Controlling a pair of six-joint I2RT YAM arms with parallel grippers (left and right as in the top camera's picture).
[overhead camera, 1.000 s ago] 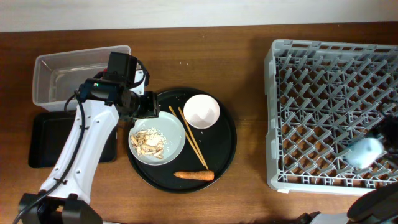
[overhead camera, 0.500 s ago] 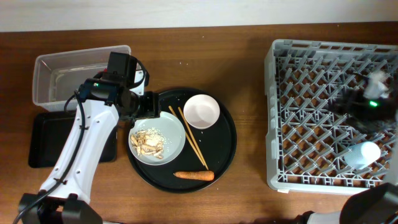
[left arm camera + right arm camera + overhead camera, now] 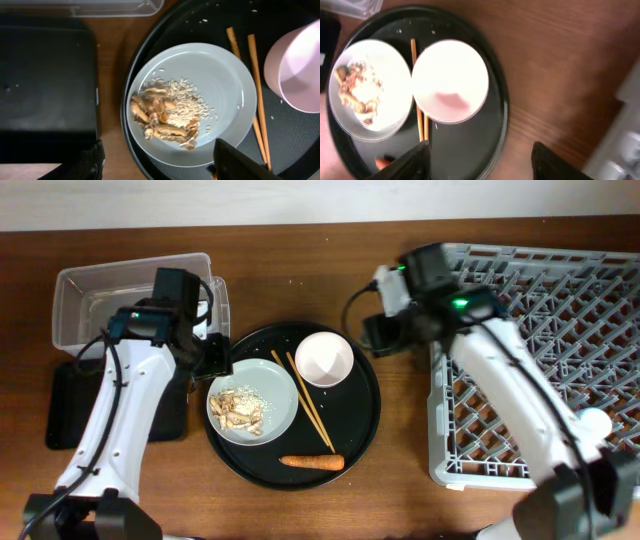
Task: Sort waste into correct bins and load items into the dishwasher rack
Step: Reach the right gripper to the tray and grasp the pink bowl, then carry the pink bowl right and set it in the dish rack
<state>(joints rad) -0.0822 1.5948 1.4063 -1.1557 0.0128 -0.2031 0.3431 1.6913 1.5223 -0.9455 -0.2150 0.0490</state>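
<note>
The pale grey plate [image 3: 275, 395] with beige food scraps [image 3: 240, 408], the whitish-pink bowl [image 3: 324, 358], the chopsticks [image 3: 308, 408] and the orange carrot [image 3: 312, 462] lie on the round black tray [image 3: 372, 415]. My left gripper [image 3: 215, 355] is open and empty above the plate's left edge [image 3: 220, 85]. My right gripper [image 3: 375, 335] is open and empty beside the bowl [image 3: 450, 80]. The light-blue cup [image 3: 592, 423] lies in the dishwasher rack [image 3: 540, 290]. The clear tub [image 3: 100, 305] and the shallow black tray [image 3: 70, 405] sit at the left. The wrapper and tissue are out of view.
The rack fills the right side of the table; its left wall stands close to my right arm. Bare wooden table [image 3: 400, 480] shows between the round tray and the rack, and along the back edge.
My right arm has swung from the rack's right side to the round tray's right edge, leaving the cup in the rack. My left gripper has shifted slightly left.
</note>
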